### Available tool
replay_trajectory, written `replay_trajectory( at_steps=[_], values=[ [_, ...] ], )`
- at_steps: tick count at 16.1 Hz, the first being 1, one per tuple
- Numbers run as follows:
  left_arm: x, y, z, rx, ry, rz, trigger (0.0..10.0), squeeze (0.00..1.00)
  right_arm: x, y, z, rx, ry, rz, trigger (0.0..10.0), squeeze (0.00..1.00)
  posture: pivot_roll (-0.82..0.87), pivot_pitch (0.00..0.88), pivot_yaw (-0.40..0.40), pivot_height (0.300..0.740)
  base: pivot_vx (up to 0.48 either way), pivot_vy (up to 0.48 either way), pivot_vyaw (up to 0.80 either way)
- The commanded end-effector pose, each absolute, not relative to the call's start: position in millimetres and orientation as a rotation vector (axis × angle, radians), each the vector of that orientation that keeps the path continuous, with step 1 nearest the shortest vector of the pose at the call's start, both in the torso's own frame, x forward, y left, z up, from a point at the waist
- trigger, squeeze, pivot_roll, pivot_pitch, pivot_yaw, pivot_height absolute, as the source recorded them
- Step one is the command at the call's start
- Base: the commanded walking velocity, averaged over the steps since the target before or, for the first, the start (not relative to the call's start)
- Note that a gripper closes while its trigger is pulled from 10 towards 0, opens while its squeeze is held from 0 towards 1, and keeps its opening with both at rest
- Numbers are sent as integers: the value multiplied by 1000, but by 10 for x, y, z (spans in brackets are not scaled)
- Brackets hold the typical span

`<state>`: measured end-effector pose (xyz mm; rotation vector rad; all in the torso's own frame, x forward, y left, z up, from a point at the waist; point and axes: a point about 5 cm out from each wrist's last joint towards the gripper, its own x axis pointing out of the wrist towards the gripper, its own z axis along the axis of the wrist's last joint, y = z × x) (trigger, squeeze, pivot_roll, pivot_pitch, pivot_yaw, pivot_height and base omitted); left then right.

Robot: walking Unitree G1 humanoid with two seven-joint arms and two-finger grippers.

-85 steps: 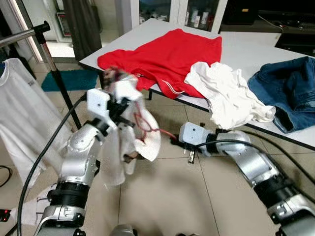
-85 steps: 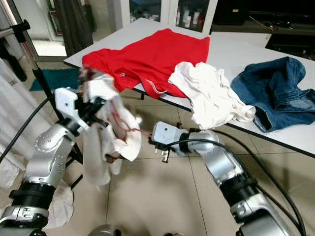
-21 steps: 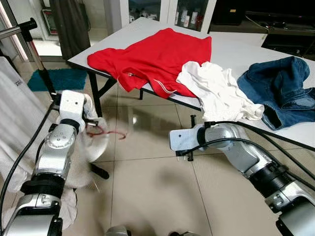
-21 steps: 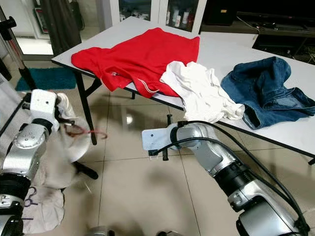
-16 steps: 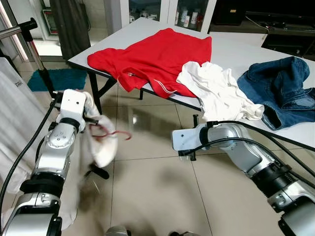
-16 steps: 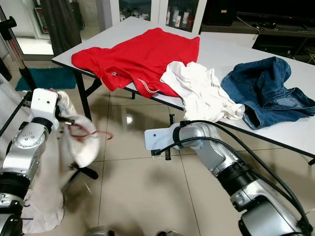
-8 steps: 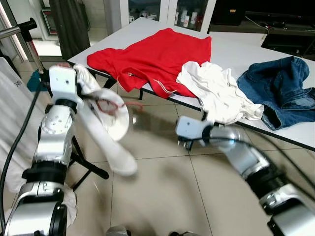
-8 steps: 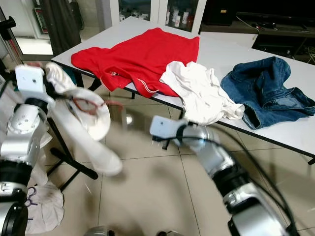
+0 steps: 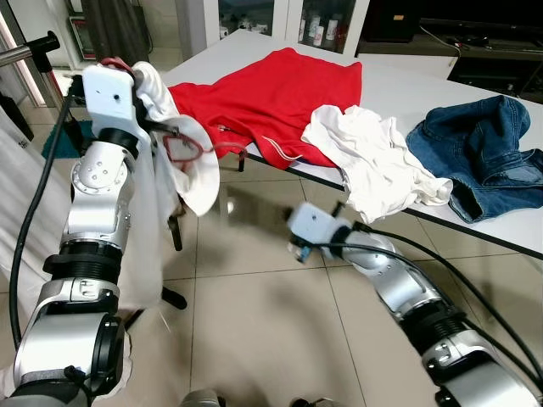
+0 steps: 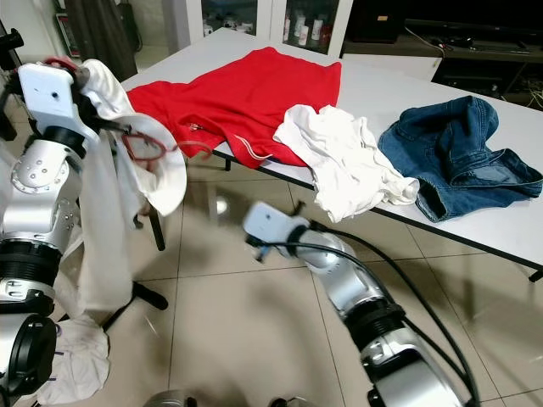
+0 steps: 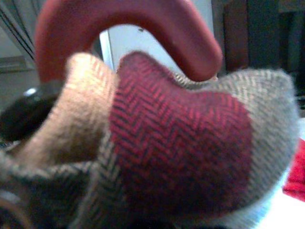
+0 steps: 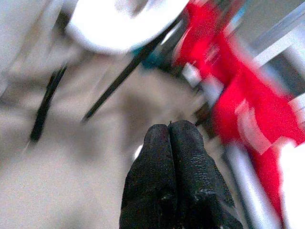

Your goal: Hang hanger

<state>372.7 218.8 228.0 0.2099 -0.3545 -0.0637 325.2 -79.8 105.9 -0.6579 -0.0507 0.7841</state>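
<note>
While the hanger (image 9: pixel 188 149) is up in the air, it is not on the rail (image 9: pixel 25 52) yet, so the real job is still to come! Nearest us, the right gripper (image 12: pixel 178 179) hangs low over the floor in front of the worktop (image 9: pixel 424 93), jaws pressed shut on nothing. Up on the left, the left gripper (image 9: pixel 153 127) is raised high with the red hanger held out from it, a white garment (image 9: pixel 153 229) draped over it and trailing down beside the arm. From the wrist, the curved red hook (image 11: pixel 128 28) sits right above a bunched herringbone cloth (image 11: pixel 181 143), but whether the jaws pinch the hanger or just carry it, I cannot tell. The hanger looks thin and wiry, loaded and likely to swing. Just beyond, the rail runs off to the left with white clothing (image 9: pixel 21 220) already hanging below it. Further back, across the worktop's near edge, lie a red shirt (image 9: pixel 280 85), a white shirt (image 9: pixel 373 161) and jeans (image 9: pixel 484 153).
</note>
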Motion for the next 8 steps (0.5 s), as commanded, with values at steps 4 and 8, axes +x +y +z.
replay_trajectory(
  at_steps=[4,8],
  values=[
    [3772,2079,2433,217,-414,-110,10000,0,3469,-888,1702,-713,-325,683,10000,0,76,0,-46,740,0,0,0],
    [3805,1988,2498,225,-438,-147,10000,0,3452,-787,1727,-821,-357,795,10000,1000,75,0,-50,740,0,0,0]
  ],
)
